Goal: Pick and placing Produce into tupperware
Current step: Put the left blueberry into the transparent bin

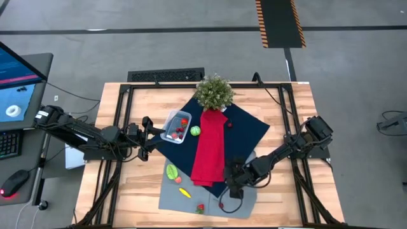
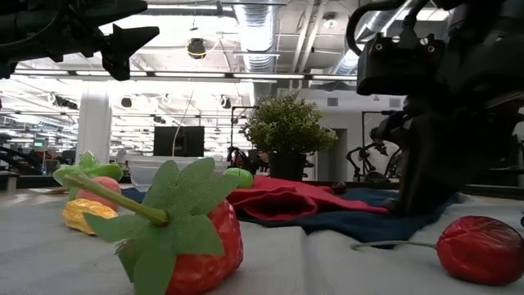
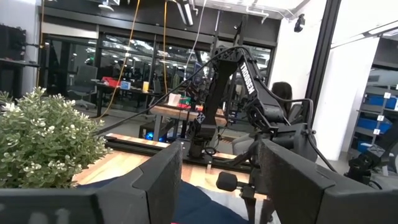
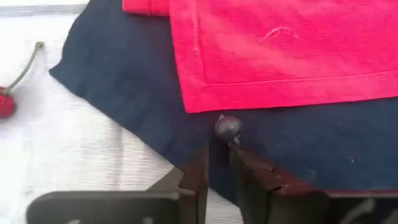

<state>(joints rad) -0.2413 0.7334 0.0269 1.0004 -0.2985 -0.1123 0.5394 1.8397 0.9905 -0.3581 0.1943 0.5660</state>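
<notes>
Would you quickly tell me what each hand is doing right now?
Left hand: open, empty, raised near the tupperware.
Right hand: narrow gap, low behind a small dark berry; grip cannot be told.

Counter (image 1: pixel 280 108) layout: potted plant (image 1: pixel 214 91) at the back edge; tupperware (image 1: pixel 176 126) on the dark cloth (image 1: pixel 248 130), holding produce, one round piece (image 1: pixel 195 131) just beside it. Folded cloth strip (image 1: pixel 209 147) runs from plant toward the front. Near the front: sliced piece (image 1: pixel 172 171), elongated piece (image 1: pixel 184 192), strawberry (image 1: pixel 200 207).

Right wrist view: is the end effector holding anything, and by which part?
Nothing is clearly held. The right end effector sits low over the navy cloth, fingertips narrowly apart just behind a small dark berry.
</notes>
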